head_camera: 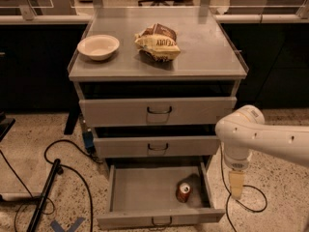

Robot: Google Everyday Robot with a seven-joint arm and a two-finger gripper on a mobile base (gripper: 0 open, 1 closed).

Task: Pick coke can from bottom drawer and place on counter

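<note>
Plainly we are at the reach: the can (184,192) is not yet gripped, and none of the lifting or placing is done. Starting from the left, the tabletop (207,57) carries a bowl (98,46) at its left and a snack bag (157,42) near its middle. Its right side is bare, and we judge that the likeliest landing spot. Below, the upper drawers (158,111) sit nearly shut and the bottom drawer (140,192) stands pulled out. The can stands upright on the drawer floor, in the right half, close to the right wall (206,185). Beyond that wall, outside the drawer, the hand (236,192) hangs pointing down from the white arm (270,139). We cannot tell whether it is spread or pressed together. In this view the can lies near the hand, to its left, with the wall between them. The next move, we think, calls for lifting the hand over that wall, carrying it left above the can, and lowering it spread around the can, clear of the middle drawer's front.
</note>
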